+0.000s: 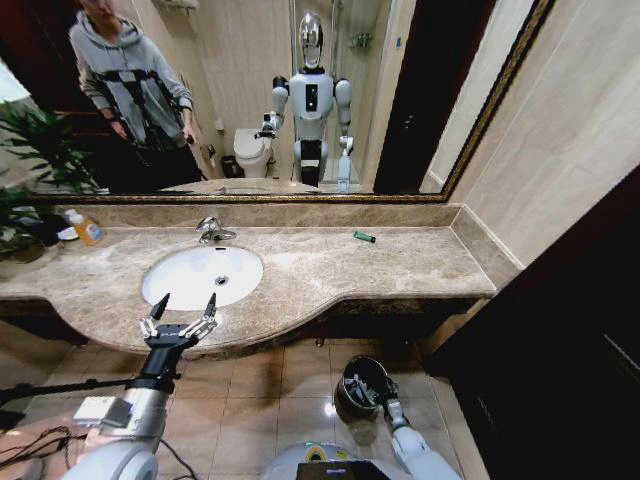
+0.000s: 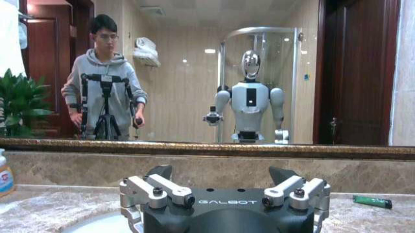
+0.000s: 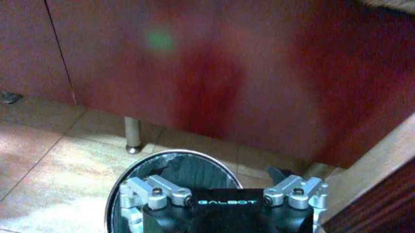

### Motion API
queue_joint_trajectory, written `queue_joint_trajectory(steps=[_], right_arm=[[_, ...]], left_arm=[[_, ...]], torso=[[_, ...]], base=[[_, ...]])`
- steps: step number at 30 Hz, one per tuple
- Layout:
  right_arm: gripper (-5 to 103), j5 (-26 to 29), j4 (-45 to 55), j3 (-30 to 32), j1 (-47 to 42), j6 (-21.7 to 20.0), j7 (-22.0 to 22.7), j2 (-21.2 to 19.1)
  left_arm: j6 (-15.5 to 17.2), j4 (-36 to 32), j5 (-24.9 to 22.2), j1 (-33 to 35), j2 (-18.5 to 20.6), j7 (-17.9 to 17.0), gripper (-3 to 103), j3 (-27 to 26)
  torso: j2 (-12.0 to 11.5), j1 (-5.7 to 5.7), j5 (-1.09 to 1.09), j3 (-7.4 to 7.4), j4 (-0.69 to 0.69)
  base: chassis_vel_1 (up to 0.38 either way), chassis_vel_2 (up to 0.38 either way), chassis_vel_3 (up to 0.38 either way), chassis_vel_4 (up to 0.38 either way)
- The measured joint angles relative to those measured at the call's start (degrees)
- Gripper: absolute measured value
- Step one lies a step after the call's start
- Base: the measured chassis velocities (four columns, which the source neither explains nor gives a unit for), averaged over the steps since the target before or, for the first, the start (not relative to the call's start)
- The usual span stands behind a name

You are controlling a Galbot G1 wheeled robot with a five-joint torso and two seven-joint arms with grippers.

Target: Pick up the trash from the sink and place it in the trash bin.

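Sink (image 1: 175, 285) basin looks bare; small dark-green stick (image 1: 364, 237) lies on marble countertop (image 1: 400, 262) at sink's 3 o'clock, well apart. Left gripper (image 1: 182, 306), fingers spread open, hovers at sink's 6 o'clock rim, "GALBOT" printed. Right gripper (image 3: 220, 180) spread open over trash bin (image 3: 133, 182) on floor.

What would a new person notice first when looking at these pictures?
Most striking is the left gripper, open and raised at the counter's front edge just before the white sink. Down on the tiled floor, the right gripper hangs open over the dark trash bin. A small green stick lies alone on the marble countertop, right of the sink.
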Motion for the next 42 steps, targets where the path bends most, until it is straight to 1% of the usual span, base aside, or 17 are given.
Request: queue_joint_trajectory(steps=[5, 9, 10, 13, 14, 17, 18, 22, 24, 27, 29, 30, 32, 33, 36, 37, 42], right_arm=[[100, 0.0, 7.7, 1.1, -4.9, -0.7, 0.4, -1.6], [100, 0.1, 19.4, 4.2, -11.1, -2.0, 0.4, -3.0], [100, 0.1, 19.4, 4.2, -11.1, -2.0, 0.4, -3.0], [100, 0.7, 29.4, 7.0, -16.5, -2.7, 0.2, -3.7], [100, 0.7, 29.4, 7.0, -16.5, -2.7, 0.2, -3.7], [100, 1.6, 40.7, 9.6, -22.6, -3.4, 0.1, -3.9], [100, 1.6, 40.7, 9.6, -22.6, -3.4, 0.1, -3.9], [100, 2.8, 54.3, 12.2, -28.6, -5.5, -0.3, -4.4], [100, 3.4, 57.5, 12.7, -29.4, -6.2, -0.5, -4.8], [100, 4.9, 61.6, 13.9, -29.0, -7.6, -0.8, -5.8], [100, 7.7, 65.5, 15.2, -25.5, -10.9, -0.5, -7.0], [100, 7.7, 65.5, 15.2, -25.5, -10.9, -0.5, -7.0], [100, 10.9, 68.1, 15.4, -21.4, -14.5, 0.0, -8.1], [100, 10.9, 68.1, 15.4, -21.4, -14.5, 0.0, -8.1], [100, 15.7, 68.6, 14.9, -14.8, -19.1, 0.3, -10.7], [100, 15.7, 68.6, 14.9, -14.8, -19.1, 0.3, -10.7], [100, 19.9, 64.7, 12.0, -7.6, -21.9, 0.0, -14.8]], left_arm=[[0.0, 0.0, 0.0, 0.0, 0.0, 0.0, 100, 0.0], [0.0, 0.0, 0.0, 0.0, 0.0, 0.0, 100, 0.0], [0.0, 0.0, 0.0, 0.0, 0.0, 0.0, 100, 0.0], [0.0, 0.0, 0.0, 0.0, 0.0, 0.0, 100, 0.0], [0.0, 0.0, 0.0, 0.0, 0.0, 0.0, 100, 0.0], [0.0, 0.0, 0.0, 0.0, 0.0, 0.0, 100, 0.0], [0.0, 0.0, 0.0, 0.0, 0.0, 0.0, 100, 0.0], [0.0, 0.0, 0.0, 0.0, 0.0, 0.0, 100, 0.0], [0.0, 0.0, 0.0, 0.0, 0.0, 0.0, 100, 0.0], [0.0, 0.0, 0.0, 0.0, 0.0, 0.0, 100, 0.0], [0.0, 0.0, 0.0, 0.0, 0.0, 0.0, 100, 0.0], [0.0, 0.0, 0.0, 0.0, 0.0, 0.0, 100, 0.0], [0.0, 0.0, 0.0, 0.0, 0.0, 0.0, 100, 0.0], [0.0, 0.0, 0.0, 0.0, 0.0, 0.0, 100, 0.0], [0.0, 0.0, 0.0, 0.0, 0.0, 0.0, 100, 0.0], [0.0, 0.0, 0.0, 0.0, 0.0, 0.0, 100, 0.0], [0.0, 0.0, 0.0, 0.0, 0.0, 0.0, 100, 0.0]], torso=[[0.0, 0.00, 0.00, 0.00, 0.00], [0.0, 0.00, 0.00, 0.00, 0.00], [0.0, 0.00, 0.00, 0.00, 0.00], [0.0, 0.00, 0.00, 0.00, 0.00], [0.0, 0.00, 0.00, 0.00, 0.00], [0.0, 0.00, 0.00, -0.01, 0.00], [0.0, 0.00, 0.00, -0.01, 0.00], [0.0, 0.00, -0.01, 0.00, 0.00], [0.0, -0.01, -0.02, 0.00, -0.01], [0.0, -0.01, -0.01, 0.00, -0.01], [0.0, 0.00, 0.00, 0.00, 0.00], [0.0, 0.00, 0.00, 0.00, 0.00], [0.0, 0.00, 0.00, 0.01, 0.00], [0.0, 0.00, 0.00, 0.01, 0.00], [0.0, 0.00, 0.01, 0.01, 0.01], [0.0, 0.00, 0.01, 0.01, 0.01], [0.0, 0.01, 0.00, 0.01, 0.00]], base=[[0.000, 0.000, 0.000, 0.000], [0.000, 0.000, 0.000, 0.000], [0.000, 0.000, 0.000, 0.000], [0.000, 0.000, 0.000, 0.000], [0.000, 0.000, 0.000, 0.000], [0.000, 0.000, 0.000, 0.000], [0.000, 0.000, 0.000, 0.000], [0.000, 0.000, 0.000, 0.000], [0.000, 0.000, 0.000, 0.000], [0.000, 0.000, 0.000, 0.000], [0.000, 0.000, 0.000, 0.000], [0.000, 0.000, 0.000, 0.000], [0.000, 0.000, 0.000, 0.000], [0.000, 0.000, 0.000, 0.000], [0.000, 0.000, 0.000, 0.000], [0.000, 0.000, 0.000, 0.000], [0.000, 0.000, 0.000, 0.000]])
